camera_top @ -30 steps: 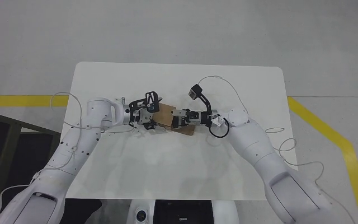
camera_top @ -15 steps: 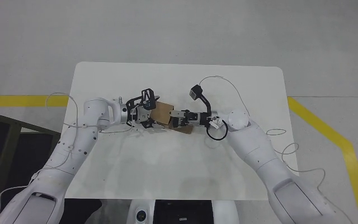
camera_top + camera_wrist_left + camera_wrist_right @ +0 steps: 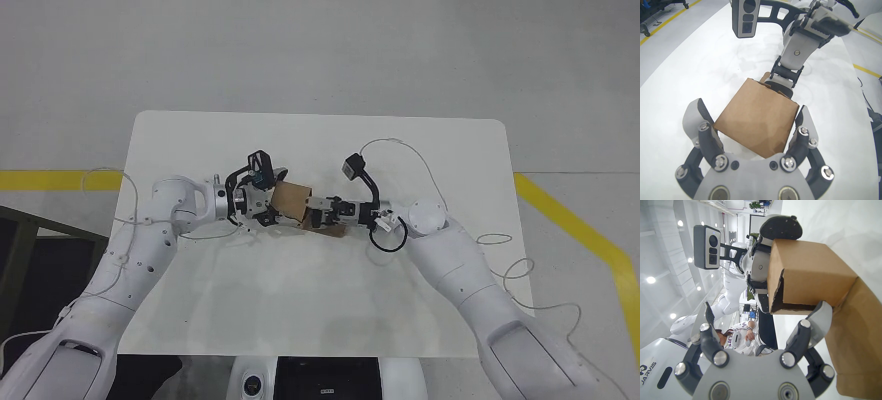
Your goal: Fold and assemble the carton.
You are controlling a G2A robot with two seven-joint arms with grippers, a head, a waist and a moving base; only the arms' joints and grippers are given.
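Left gripper (image 3: 751,111): jaws wide open around the carton (image 3: 292,200), one on each opposite side, over mid-table (image 3: 330,300). The carton's axis runs roughly arm to arm, with the open end facing right. Right gripper (image 3: 763,311): jaws spread wide, gripping nothing. One jaw sits at the open end's edge and looks tucked just inside, but that's hard to confirm. The big loose flap (image 3: 853,332) lies on the right side, so I'd say the right arm is nearer for the fold and the left would just anchor.

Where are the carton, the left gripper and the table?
carton (image 3: 759,128): left wrist view, brown top face.
left gripper (image 3: 751,109): left wrist view, midway between fingertips.
table (image 3: 300,300): top view, bare white surface.
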